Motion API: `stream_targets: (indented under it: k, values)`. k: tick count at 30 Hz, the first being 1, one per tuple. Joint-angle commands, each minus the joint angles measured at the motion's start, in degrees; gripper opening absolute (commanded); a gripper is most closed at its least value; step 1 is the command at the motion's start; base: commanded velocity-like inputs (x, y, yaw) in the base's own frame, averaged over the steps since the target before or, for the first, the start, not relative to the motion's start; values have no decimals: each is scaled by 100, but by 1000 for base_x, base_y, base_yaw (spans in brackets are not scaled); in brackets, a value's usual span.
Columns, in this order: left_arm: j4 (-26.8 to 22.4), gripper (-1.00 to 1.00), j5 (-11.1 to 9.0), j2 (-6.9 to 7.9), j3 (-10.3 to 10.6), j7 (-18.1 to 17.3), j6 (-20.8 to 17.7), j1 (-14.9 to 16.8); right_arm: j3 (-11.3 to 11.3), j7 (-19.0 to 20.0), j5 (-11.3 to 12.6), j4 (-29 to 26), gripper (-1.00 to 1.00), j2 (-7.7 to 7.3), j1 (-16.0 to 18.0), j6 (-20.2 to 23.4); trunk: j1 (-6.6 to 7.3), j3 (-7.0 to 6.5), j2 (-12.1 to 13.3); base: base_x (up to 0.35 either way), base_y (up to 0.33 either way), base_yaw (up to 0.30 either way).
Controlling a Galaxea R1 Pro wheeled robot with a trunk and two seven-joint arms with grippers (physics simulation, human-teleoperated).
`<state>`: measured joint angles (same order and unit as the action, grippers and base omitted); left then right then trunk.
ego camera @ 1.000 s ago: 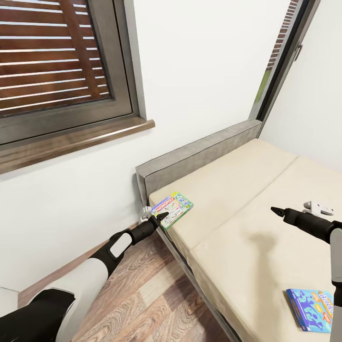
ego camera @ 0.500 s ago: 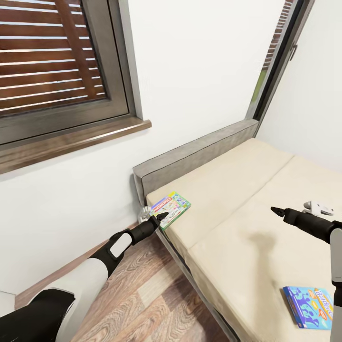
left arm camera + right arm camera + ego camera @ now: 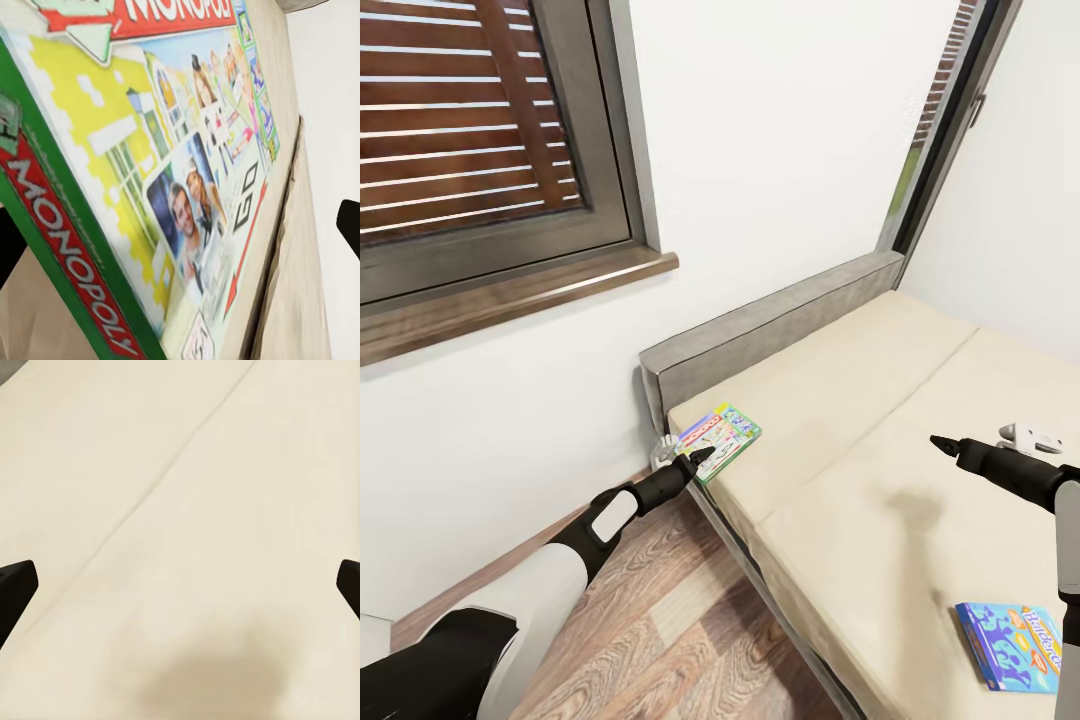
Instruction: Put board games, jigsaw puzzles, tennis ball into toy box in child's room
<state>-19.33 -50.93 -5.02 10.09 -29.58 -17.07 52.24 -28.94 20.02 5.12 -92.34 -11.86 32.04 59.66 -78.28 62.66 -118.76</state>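
A green-edged Monopoly board game (image 3: 720,438) lies flat on the corner of the beige bed (image 3: 860,400), just below the grey headboard (image 3: 780,322). My left gripper (image 3: 700,458) is at that box's near edge. In the left wrist view the box (image 3: 150,172) looms very close, and one dark fingertip (image 3: 349,219) stands far off to one side, so the jaws are open. A blue board game (image 3: 1015,645) rests near the bed's front edge. Above the mattress (image 3: 180,510) hovers my right gripper (image 3: 943,445), open and holding nothing.
A white wall and a grey-framed window with brown slats (image 3: 470,130) stand behind the bed. A second tall window (image 3: 945,120) is at the far corner. Wood-plank floor (image 3: 680,620) runs along the bed's side. A small white-grey object (image 3: 1030,437) sits by my right arm.
The whole picture shifted slightly at first, so the camera moved. Since then nothing differs; both arms and both games keep their places.
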Motion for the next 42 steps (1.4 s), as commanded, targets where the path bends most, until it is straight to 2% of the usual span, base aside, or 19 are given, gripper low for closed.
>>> stream_targets:
  k: [1, 13, 14, 39, 40, 42]
  values:
    - [1, 100, -56, 2, 20, -4, -33, 2, -6, -19, 51, -3, 100, -1, 4, 34, 1, 4, -2, 0, 0, -4]
    - [1, 100, -56, 1, 20, -4, -33, 2, -7, -21, 51, -3, 100, -1, 4, 34, 1, 4, -2, 0, 0, -2]
    - [1, -100, -56, 1, 20, -4, -33, 3, -7, -22, 51, -3, 100, -1, 4, 34, 1, 4, -2, 0, 0, 0]
    - [0, -100, -56, 6, 20, -92, -33, -5, 1, -22, 51, -3, 100, -1, -1, 34, 1, 4, -2, 0, 0, 0]
    - [-6, -100, -22, -4, 39, -340, -28, -18, 0, -23, 51, -3, 100, -3, 2, 34, 1, 4, -2, 0, 0, 0]
    - [-7, -100, -19, -10, 41, -382, -26, -22, 1, -22, 51, -3, 100, -5, 1, 34, 1, 4, -2, 0, 0, 0]
